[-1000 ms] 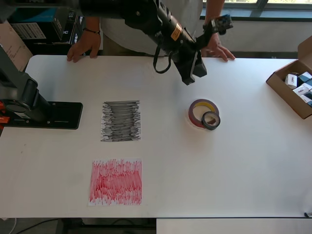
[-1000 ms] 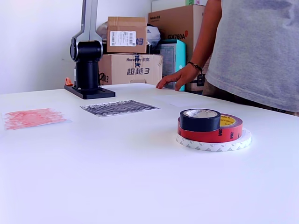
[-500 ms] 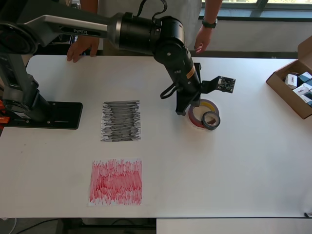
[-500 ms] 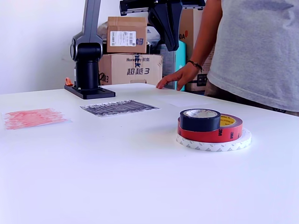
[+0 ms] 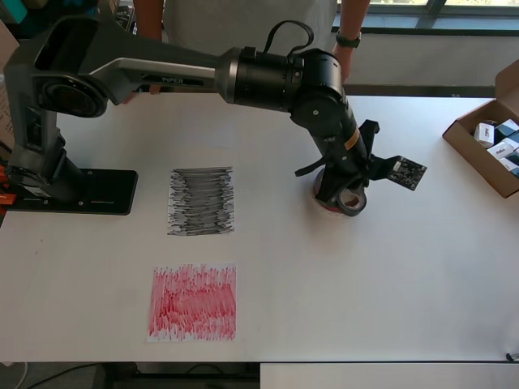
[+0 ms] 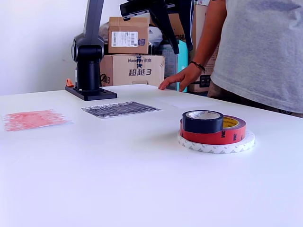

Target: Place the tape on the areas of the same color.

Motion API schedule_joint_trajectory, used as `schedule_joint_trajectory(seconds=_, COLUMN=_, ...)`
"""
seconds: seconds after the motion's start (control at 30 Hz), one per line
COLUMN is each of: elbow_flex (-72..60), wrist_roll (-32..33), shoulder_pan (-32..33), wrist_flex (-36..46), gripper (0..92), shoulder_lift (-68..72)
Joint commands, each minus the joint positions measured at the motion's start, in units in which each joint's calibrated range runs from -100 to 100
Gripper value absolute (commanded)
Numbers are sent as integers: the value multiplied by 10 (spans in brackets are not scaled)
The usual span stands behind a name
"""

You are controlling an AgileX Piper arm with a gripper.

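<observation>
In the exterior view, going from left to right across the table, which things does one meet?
Red patch → arm base → black patch → stack of three tape rolls, with the black roll on top.

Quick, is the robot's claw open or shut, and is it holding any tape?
Gripper: above the stacked tape rolls; slightly open and opening. It holds nothing.
</observation>
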Motion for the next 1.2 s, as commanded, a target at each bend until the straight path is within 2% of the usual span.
schedule_joint_trajectory(seconds=0.0, elbow_flex=-19, wrist_roll=11, shoulder_pan=-1, wrist_flex=-2, gripper=339, shoulder_lift=25)
schedule_joint_trajectory(seconds=0.33, elbow_flex=-19, wrist_roll=12, shoulder_pan=1, wrist_flex=-3, gripper=518, shoulder_lift=66)
schedule_joint_trajectory(seconds=1.17, elbow_flex=-19, wrist_roll=13, shoulder_pan=12, wrist_flex=-11, gripper=520, shoulder_lift=104)
